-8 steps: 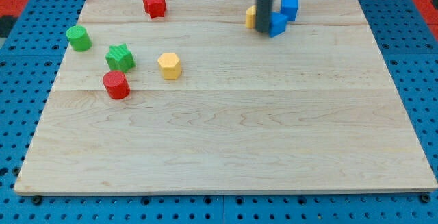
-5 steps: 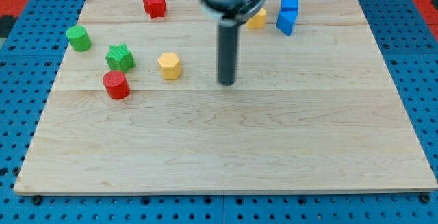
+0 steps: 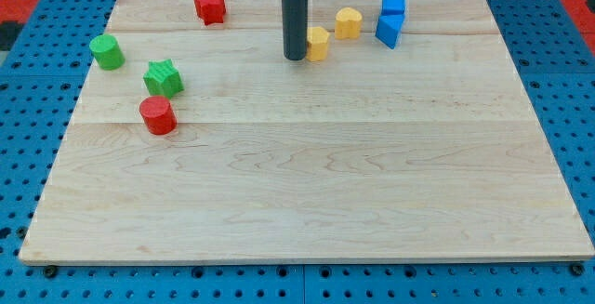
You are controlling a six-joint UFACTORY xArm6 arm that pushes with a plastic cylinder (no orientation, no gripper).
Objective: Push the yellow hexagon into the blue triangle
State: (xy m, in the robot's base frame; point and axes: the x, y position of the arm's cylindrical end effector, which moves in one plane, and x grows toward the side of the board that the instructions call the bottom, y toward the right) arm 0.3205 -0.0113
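Wooden board [image 3: 307, 192] on blue pegboard: yellow hexagon being pushed rightward toward the blue triangle.

From the view's left: green cylinder [image 3: 107, 52], green star [image 3: 163, 78], red cylinder [image 3: 158, 115], red star [image 3: 210, 6]. My tip [image 3: 295, 58], a bare rod with nothing to open or close, touches the yellow hexagon [image 3: 318, 43] on its left side. Beyond sit a yellow heart [image 3: 349, 23], then the blue triangle [image 3: 389, 31] below a blue cube [image 3: 393, 6]. The hexagon looks light, rigid and likely to slide or spin; push squarely on its left face.

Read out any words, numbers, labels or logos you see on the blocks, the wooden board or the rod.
None: no text, number or logo shows anywhere.
The wooden board, the yellow hexagon, the blue triangle and the other blocks are plain, as is the rod down to my tip.
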